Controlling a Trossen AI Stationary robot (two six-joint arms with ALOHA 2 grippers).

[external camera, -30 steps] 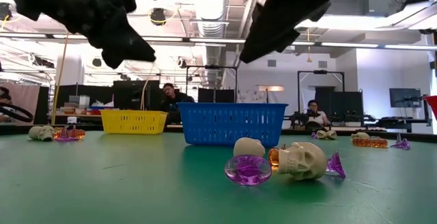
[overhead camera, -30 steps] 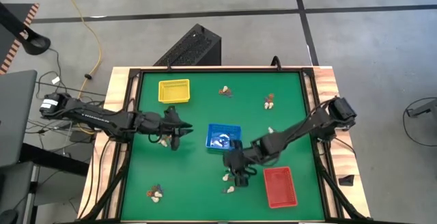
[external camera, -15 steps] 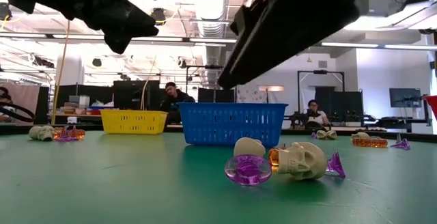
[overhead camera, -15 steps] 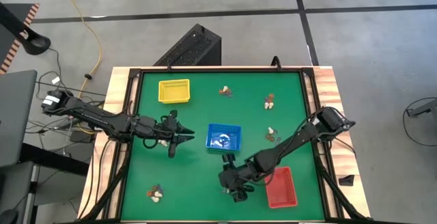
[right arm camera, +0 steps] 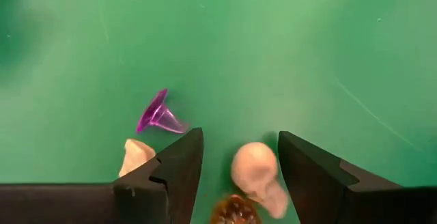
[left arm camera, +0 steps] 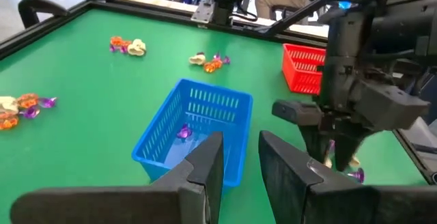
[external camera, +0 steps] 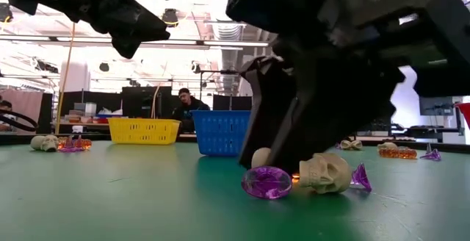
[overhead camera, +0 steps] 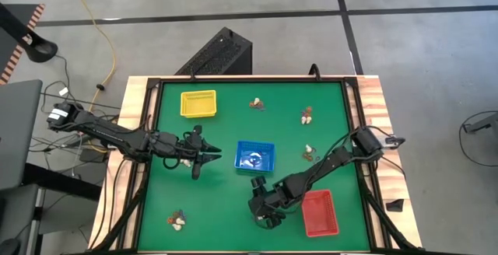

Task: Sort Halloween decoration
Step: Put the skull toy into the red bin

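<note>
Halloween decoration lies in small clusters on the green table. My right gripper (overhead camera: 264, 211) is low over the near cluster, open, pointing down. In the right wrist view its fingers stand on either side of a cream skull (right arm camera: 256, 173) without touching it. An orange piece (right arm camera: 235, 210), a purple trinket (right arm camera: 158, 115) and a cream piece (right arm camera: 136, 156) lie close by. In the low view the skull (external camera: 324, 173) and a purple trinket (external camera: 266, 182) rest on the table in front of this gripper. My left gripper (overhead camera: 207, 153) hovers left of the blue tray (overhead camera: 254, 155), fingers slightly apart and empty.
The yellow tray (overhead camera: 198, 103) stands far left and the red tray (overhead camera: 319, 212) near right, beside my right arm. Other trinket clusters lie at the far middle (overhead camera: 256, 103), far right (overhead camera: 308, 115), right (overhead camera: 310, 152) and near left (overhead camera: 178, 221). A purple trinket (left arm camera: 184, 132) lies in the blue tray.
My right gripper has moved from beside the blue tray toward the table's near edge and sunk down onto the near trinket cluster, and it now fills the middle of the low view. The trinkets have stayed where they were.
</note>
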